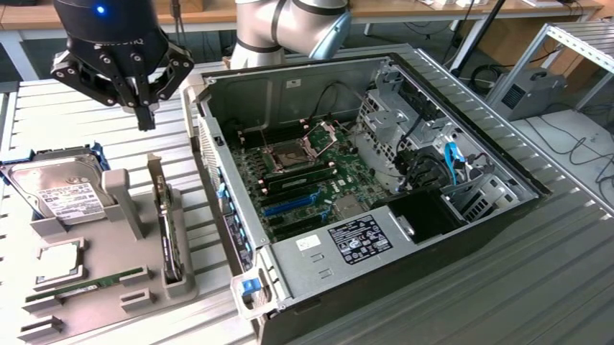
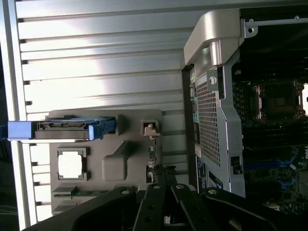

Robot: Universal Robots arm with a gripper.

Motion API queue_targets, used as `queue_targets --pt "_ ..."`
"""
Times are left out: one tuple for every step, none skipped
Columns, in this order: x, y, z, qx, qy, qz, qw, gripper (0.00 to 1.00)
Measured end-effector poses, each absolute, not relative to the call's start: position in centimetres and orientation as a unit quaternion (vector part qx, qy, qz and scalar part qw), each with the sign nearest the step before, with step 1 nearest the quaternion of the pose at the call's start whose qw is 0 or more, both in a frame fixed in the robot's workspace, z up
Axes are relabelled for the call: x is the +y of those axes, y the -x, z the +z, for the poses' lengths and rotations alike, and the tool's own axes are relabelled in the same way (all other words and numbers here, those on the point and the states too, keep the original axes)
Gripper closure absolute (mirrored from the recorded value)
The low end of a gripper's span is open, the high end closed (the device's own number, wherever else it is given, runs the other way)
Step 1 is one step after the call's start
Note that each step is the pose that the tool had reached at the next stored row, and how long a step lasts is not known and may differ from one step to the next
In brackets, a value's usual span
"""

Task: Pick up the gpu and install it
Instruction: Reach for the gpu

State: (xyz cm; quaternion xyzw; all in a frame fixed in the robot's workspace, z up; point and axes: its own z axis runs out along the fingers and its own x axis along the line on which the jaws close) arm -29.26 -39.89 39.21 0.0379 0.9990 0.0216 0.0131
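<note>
Gpu [image 1: 171, 241]: stands on edge in a slot of the gray holder tray [image 1: 101, 316], close to the camera in the exterior view, not gripped, well apart from the gripper. At 8 o'clock of it, flat in the same tray, a narrow green RAM stick [image 1: 86, 286]; at 9 o'clock a square processor [image 1: 57, 260]; at 10 o'clock a silver hard drive [image 1: 60, 192] in a blue frame. Farther, at 12 o'clock of the gpu: gripper [image 1: 145, 121], hanging above the slatted table [image 1: 67, 115], fingers pressed together, nothing between them. At 3 o'clock: open computer case [image 1: 278, 90] lying on its side, motherboard [image 1: 317, 169] visible inside. Farthest, at 1 o'clock: gray robot arm [image 1: 287, 21].
</note>
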Motion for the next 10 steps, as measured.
queue_targets --pt "-39.90 29.36 39.21 0.999 -0.038 0.022 0.013 0.89" --pt "-39.89 29.46 39.20 0.999 -0.038 0.022 0.013 0.89" --pt "-39.89 29.58 39.20 0.999 -0.038 0.022 0.013 0.89" --pt "-39.89 29.66 39.21 0.999 -0.038 0.022 0.013 0.89" --pt "-39.89 29.79 39.21 0.999 -0.038 0.022 0.013 0.89" --pt "-39.89 29.85 39.21 0.999 -0.038 0.022 0.013 0.89" --pt "-39.89 29.85 39.21 0.999 -0.038 0.022 0.013 0.89" --pt "-39.89 29.85 39.21 0.999 -0.038 0.022 0.013 0.89" --pt "-39.89 29.86 39.21 0.999 -0.038 0.022 0.013 0.89" --pt "-39.89 29.86 39.21 0.999 -0.038 0.022 0.013 0.89"
